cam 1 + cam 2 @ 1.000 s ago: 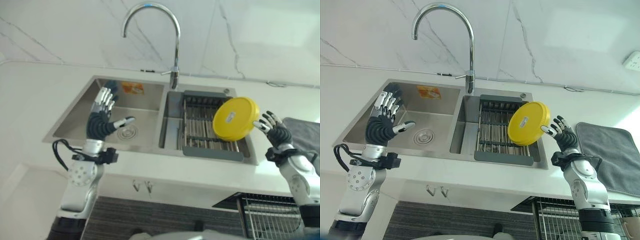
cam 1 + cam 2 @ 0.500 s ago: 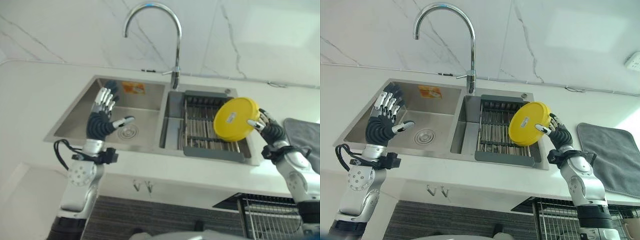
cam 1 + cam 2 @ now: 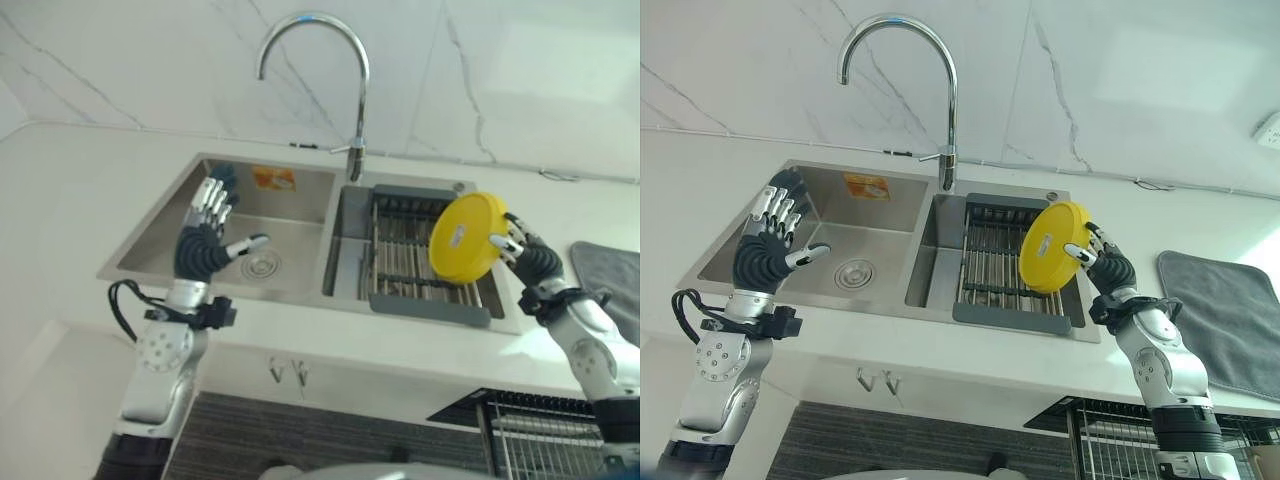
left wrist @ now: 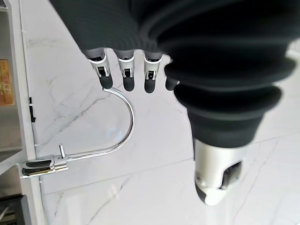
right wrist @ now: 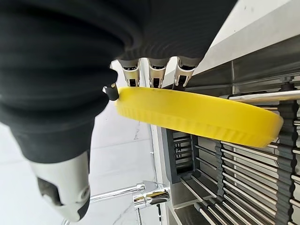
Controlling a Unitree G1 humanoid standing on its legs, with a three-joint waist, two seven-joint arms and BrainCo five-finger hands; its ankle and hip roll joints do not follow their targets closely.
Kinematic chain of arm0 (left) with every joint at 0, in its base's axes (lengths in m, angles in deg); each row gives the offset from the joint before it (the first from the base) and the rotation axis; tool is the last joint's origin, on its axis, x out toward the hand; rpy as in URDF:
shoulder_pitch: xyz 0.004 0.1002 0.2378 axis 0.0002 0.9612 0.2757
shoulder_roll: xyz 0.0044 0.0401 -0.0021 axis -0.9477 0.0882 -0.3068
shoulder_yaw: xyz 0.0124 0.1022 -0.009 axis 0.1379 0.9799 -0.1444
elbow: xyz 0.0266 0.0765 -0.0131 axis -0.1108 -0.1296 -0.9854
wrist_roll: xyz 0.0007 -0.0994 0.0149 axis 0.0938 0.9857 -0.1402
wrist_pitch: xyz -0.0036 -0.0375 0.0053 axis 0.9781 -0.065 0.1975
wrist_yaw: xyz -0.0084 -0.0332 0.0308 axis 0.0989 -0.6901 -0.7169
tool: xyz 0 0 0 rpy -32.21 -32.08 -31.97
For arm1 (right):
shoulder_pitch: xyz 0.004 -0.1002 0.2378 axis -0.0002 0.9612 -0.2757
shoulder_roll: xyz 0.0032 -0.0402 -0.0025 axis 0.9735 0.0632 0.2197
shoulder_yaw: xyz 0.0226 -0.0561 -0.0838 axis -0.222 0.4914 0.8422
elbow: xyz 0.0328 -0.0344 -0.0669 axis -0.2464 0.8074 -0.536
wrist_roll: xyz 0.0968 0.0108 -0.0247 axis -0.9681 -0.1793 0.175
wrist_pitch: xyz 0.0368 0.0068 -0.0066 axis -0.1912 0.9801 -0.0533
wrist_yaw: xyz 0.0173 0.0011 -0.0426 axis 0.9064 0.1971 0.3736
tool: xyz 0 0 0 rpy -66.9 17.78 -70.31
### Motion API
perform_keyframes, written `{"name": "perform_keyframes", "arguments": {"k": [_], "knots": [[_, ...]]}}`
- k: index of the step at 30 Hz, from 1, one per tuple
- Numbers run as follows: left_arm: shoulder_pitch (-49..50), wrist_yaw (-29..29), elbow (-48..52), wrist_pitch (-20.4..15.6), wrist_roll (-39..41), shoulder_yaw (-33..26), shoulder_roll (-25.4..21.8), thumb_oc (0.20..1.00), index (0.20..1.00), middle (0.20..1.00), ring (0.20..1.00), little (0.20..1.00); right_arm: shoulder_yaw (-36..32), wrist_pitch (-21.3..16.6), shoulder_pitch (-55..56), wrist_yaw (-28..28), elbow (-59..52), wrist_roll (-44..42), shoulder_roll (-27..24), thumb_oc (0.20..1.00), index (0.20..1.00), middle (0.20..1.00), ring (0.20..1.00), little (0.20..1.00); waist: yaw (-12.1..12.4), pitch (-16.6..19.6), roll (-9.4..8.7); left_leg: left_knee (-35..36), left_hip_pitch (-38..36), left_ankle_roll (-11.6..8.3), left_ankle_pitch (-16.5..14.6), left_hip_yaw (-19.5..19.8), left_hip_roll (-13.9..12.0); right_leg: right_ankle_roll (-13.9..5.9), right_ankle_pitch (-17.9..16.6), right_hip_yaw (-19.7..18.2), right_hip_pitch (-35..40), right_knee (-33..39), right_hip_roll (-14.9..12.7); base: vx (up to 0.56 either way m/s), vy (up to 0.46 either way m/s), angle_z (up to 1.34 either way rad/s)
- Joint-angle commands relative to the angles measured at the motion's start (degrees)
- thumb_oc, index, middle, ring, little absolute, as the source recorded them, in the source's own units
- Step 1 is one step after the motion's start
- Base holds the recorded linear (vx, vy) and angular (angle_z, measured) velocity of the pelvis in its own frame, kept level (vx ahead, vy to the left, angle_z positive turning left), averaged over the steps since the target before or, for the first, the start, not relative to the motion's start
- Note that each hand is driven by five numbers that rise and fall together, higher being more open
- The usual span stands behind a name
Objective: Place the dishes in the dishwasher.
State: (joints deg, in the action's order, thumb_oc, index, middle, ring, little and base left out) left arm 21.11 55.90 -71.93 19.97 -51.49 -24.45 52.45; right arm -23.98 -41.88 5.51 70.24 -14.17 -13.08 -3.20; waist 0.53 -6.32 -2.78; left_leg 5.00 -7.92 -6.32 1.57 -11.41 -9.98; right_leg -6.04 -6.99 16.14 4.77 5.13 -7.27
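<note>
Nearest, a wire rack (image 3: pixel 1140 440) shows below the front edge of the pale surface (image 3: pixel 940 345). Above the left basin of the sink (image 3: pixel 875 225), the left hand (image 3: pixel 765 255) is raised with fingers straight and spread, holding nothing. The right hand (image 3: pixel 1105 265) meets the edge of the yellow plate (image 3: pixel 1052 247), its fingers behind the rim and its thumb in front; the plate stands tilted on the drain rack (image 3: pixel 990 265) in the right basin. A grey mat (image 3: pixel 1230 320) lies on the surface to the right. Farthest back, the curved faucet (image 3: pixel 940 95) rises against the marble wall (image 3: pixel 1120 90).
</note>
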Motion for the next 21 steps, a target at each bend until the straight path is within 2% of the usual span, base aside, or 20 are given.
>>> {"name": "perform_keyframes", "arguments": {"k": [1,21], "knots": [[-1.8,0.1,0.9,-2.5,0.6,-1.3,-2.6,1.000,1.000,1.000,1.000,1.000,-0.7,-1.2,-5.5,0.2,0.6,-2.4,-1.6,1.000,1.000,1.000,1.000,1.000,1.0,1.1,-1.03,0.0,-0.9,2.03,-3.4,-0.6,0.5,-1.71,6.2,-2.5,3.8,-0.1,-0.8,0.00,0.000,0.00],[-1.0,-0.6,0.8,-2.0,0.0,-2.4,-2.9,1.000,1.000,1.000,1.000,1.000,-2.2,-1.7,-4.6,-4.1,3.4,-1.3,-0.8,1.000,1.000,1.000,1.000,1.000,0.6,0.5,-0.85,0.0,-1.1,2.17,-3.4,-1.0,0.3,-1.70,6.1,-3.5,3.9,-0.1,-0.5,0.00,0.000,0.00]]}}
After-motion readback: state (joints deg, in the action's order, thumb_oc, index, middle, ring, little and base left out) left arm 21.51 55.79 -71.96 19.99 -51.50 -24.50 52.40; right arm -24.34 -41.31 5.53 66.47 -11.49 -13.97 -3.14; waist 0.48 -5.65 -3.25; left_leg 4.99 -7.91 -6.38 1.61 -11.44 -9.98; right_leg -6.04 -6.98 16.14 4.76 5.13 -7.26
